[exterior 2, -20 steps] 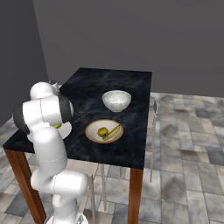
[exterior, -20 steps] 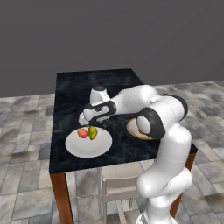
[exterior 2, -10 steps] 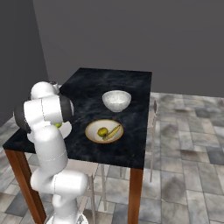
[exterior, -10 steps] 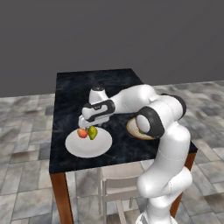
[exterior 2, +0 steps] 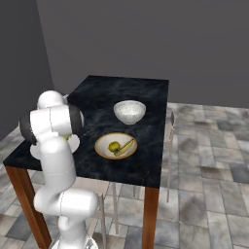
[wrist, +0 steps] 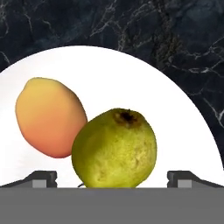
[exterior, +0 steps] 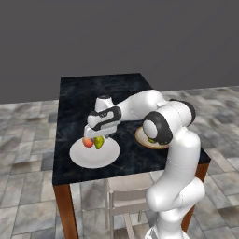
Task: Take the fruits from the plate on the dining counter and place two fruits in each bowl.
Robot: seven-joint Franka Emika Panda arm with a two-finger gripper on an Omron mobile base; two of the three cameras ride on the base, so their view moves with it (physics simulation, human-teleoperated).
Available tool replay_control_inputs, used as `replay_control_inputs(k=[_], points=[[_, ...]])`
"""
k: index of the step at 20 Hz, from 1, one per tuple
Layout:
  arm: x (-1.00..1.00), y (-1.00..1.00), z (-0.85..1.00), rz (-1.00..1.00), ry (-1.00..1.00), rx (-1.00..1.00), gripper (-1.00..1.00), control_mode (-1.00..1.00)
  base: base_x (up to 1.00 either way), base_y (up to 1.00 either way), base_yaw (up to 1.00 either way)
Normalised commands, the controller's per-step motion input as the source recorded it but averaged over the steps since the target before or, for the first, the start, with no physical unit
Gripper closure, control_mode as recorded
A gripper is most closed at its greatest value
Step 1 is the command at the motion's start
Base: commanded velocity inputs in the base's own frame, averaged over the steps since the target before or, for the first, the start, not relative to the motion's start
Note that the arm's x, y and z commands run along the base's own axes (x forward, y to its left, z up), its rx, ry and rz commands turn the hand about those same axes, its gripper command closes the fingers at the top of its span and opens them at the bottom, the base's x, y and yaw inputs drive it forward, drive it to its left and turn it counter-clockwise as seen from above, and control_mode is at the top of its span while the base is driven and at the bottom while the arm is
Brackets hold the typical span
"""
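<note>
On the black marble dining counter [exterior: 100,91] [exterior 2: 127,89] lies the white plate [exterior: 88,158] [wrist: 131,83] with a yellow-green pear [exterior: 99,142] [wrist: 114,148] and a red-orange round fruit [exterior: 87,142] [wrist: 49,122] touching side by side. My gripper [exterior: 95,136] [wrist: 113,179] hangs open just above them, and its fingertips [wrist: 42,178] stand either side of the pear without touching it. The tan-rimmed shallow bowl [exterior 2: 103,151] [exterior: 141,139] holds a banana [exterior 2: 126,145] and a round olive-yellow fruit [exterior 2: 114,146]. The deep white bowl [exterior 2: 129,111] stands behind it with nothing showing inside.
My arm reaches across the counter and hides most of the plate [exterior 2: 74,144] in the right base view. A pale chair [exterior: 125,196] is tucked under the counter's near side, and another chair [exterior 2: 170,121] stands at its right side. Grey tiled floor surrounds the counter.
The hand has come down toward the plate and now sits low over the pear and the red-orange fruit. Its jaws have stayed open. Fruits and bowls have not moved.
</note>
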Motion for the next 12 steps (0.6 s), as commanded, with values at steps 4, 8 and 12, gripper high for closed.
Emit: replay_control_inputs(k=[4,8,12], points=[[0.11,0.0,-0.32,0.0,0.08,0.0,-1.0,-1.0,0.0,0.0,0.0],[0.13,0.0,-0.15,0.0,0.01,0.0,-1.0,-1.0,0.0,0.0,0.0],[0.06,0.0,-0.05,0.0,0.0,0.0,-1.0,-1.0,0.0,0.0,0.0]])
